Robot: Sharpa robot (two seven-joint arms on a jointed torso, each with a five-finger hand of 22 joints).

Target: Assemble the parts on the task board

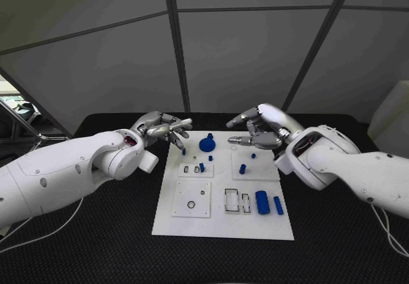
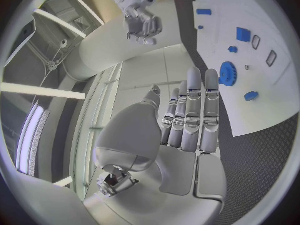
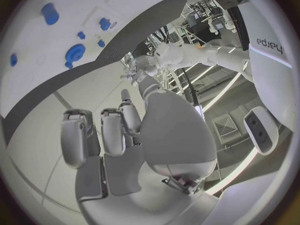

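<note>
Task board [image 1: 223, 222], gear [image 1: 207, 144] between empty hands

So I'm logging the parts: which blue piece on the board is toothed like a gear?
The blue gear at the board's far end, between the two robot hands. It is a wide round disc with a hub; the other blue pieces are small pegs and cylinders.

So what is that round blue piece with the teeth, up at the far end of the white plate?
It looks like a blue gear: a flat toothed disc with a raised knob at its centre, seemingly plastic. It sits on the task board near its far edge, between the two robot hands, and neither the left robot hand nor the right robot hand touches it. The left wrist view shows its teeth most clearly. Whether it sits on a peg cannot be told.
</note>
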